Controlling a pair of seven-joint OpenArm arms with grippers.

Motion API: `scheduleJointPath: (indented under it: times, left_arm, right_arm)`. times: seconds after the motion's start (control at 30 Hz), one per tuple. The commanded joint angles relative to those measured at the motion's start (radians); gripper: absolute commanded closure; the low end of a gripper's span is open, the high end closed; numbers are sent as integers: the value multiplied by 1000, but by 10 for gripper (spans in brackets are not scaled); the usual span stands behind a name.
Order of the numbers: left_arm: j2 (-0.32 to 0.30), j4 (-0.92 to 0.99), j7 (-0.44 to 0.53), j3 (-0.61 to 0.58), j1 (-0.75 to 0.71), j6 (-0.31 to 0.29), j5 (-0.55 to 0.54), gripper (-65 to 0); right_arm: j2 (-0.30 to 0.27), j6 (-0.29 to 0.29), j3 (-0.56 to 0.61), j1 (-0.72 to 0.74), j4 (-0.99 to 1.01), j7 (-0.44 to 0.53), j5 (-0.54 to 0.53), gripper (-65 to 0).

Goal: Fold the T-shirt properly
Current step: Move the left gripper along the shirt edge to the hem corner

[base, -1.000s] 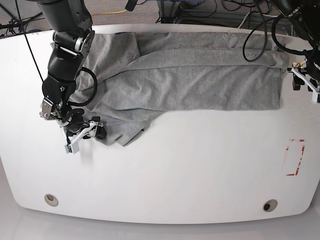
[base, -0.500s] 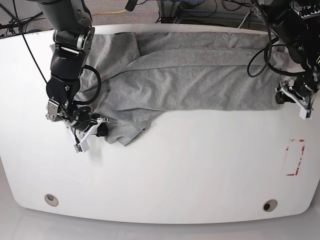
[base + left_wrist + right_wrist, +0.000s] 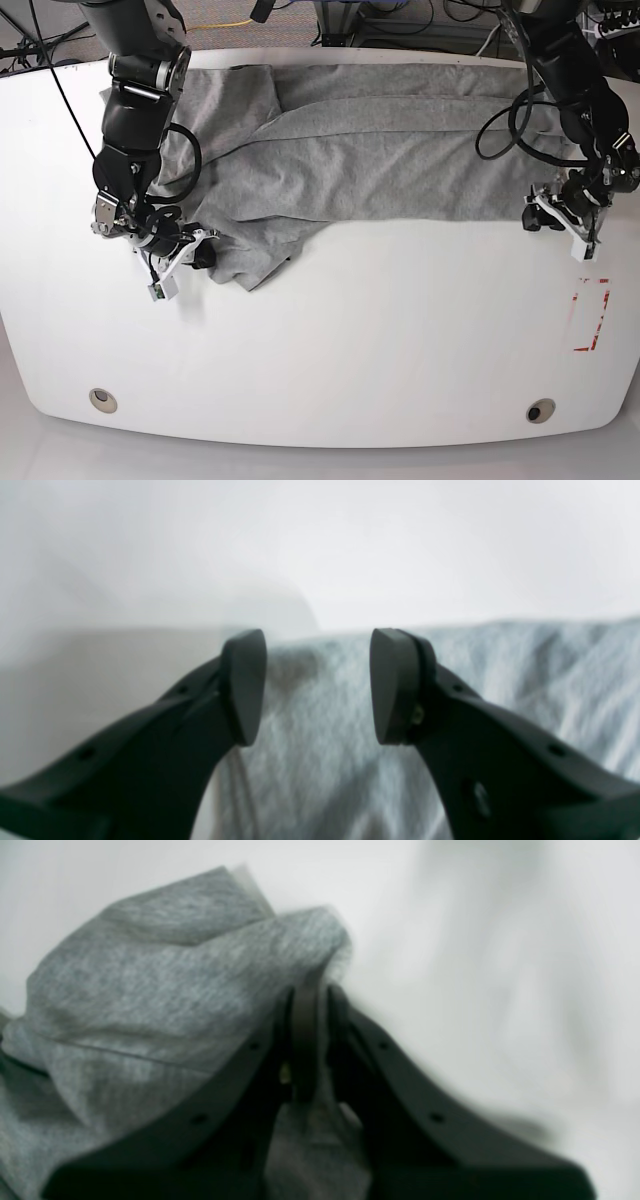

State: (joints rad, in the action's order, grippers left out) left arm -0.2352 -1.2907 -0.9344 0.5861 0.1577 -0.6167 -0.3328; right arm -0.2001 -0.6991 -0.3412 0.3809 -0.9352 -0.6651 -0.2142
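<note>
The T-shirt (image 3: 380, 160) lies spread along the far side of the white counter (image 3: 350, 350), plain grey side up, with only a long lengthwise fold seemingly made. The right claw (image 3: 307, 1040) is clenched on a bunched corner. The left claw (image 3: 317, 685) stands released, grey hem just ahead between its tips. Most folding appears left: both ends still need bringing over.

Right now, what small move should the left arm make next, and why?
Probably ease the left hand forward and shut it on the shirt edge. Its jaws are open with that edge between the tips, while the right hand is already clamped on the cloth at the other end.
</note>
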Motion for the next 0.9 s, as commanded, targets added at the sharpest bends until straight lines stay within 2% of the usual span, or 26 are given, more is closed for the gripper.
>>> scheduleJointPath:
  times: [0.0, 0.43, 0.73, 0.87]
  left_arm:
    - [-36, 27, 25, -1, 29, 28, -4, -314]
    - [-129, 35, 25, 7, 27, 33, -5, -314]
    - [-128, 113, 27, -1, 35, 28, -7, -314]
    - [-109, 145, 28, -50, 66, 28, -7, -314]
  right_arm:
    - [-12, 1, -2, 22, -14, -8, 6, -33]
    - [-20, 1, 0, 20, -28, -9, 8, -33]
    - [-19, 1, 0, 22, -28, -9, 6, -33]
    - [-19, 1, 0, 22, -28, -9, 6, -33]
